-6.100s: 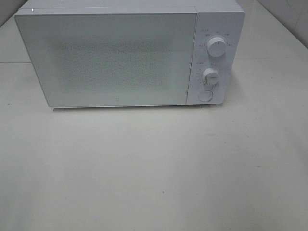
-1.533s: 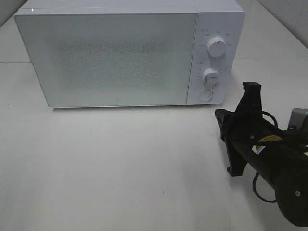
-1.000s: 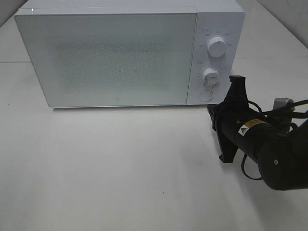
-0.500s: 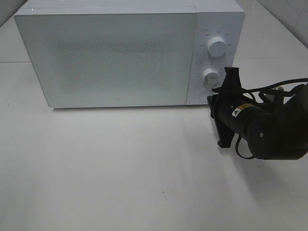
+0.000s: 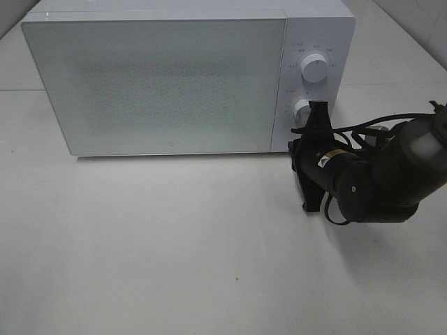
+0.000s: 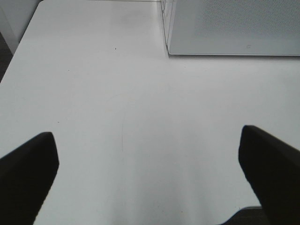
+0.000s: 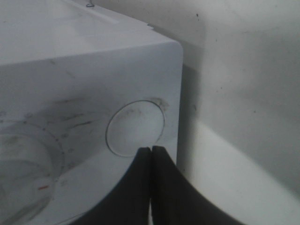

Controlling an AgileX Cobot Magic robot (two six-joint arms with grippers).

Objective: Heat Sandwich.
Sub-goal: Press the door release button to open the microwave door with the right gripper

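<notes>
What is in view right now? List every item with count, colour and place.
microwave: one, white, at the back of the table, door shut
knobs: two, white, one above the other on the panel right of the door
round button: one, white, at the panel's lower corner, below the knobs
table: one, white, under everything
right end effector: one, black, shut, tips at the round button's edge
left end effector: one, black, open, over bare table in front of the microwave's corner
</notes>
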